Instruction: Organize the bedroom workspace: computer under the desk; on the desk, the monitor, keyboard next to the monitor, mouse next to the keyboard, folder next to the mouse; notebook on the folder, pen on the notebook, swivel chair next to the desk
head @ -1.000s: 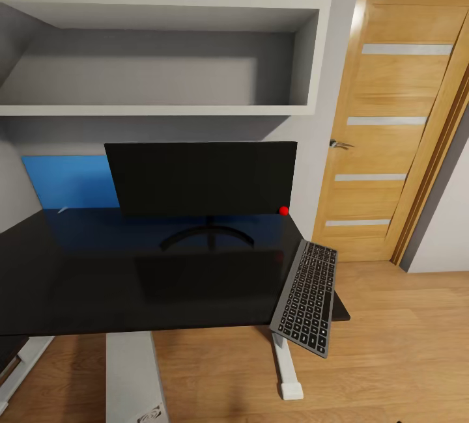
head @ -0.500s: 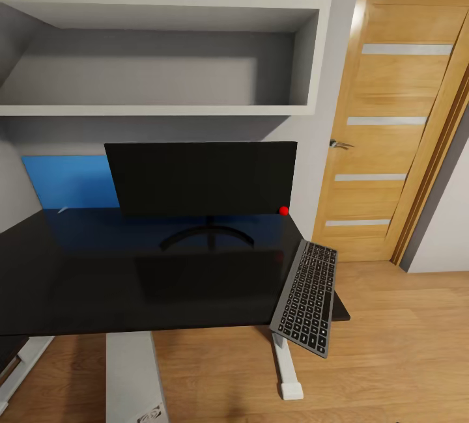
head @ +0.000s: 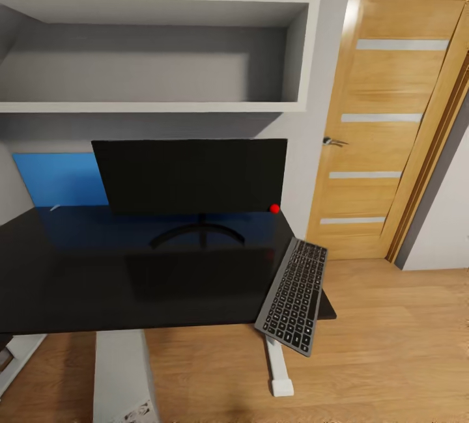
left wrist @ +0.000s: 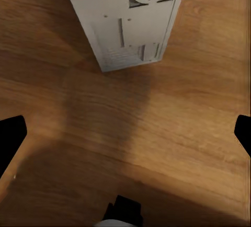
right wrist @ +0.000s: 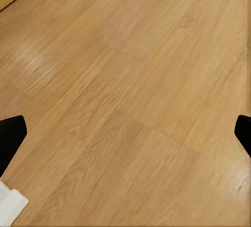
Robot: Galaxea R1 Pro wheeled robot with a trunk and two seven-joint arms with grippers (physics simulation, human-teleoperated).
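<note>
Facing you, the monitor point(head: 189, 176) stands on the tabletop point(head: 130, 280), keyboard point(head: 292, 294) overhanging its right edge. Your left hand point(left wrist: 125, 138) and right hand point(right wrist: 125, 133) gape wide, empty, above wood floor point(right wrist: 136, 80); computer point(left wrist: 125, 18) stands beneath the left.

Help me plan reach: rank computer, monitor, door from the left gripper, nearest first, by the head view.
1. computer, on the floor just ahead of the left gripper.
2. monitor, up on the desk.
3. door, far right.
</note>
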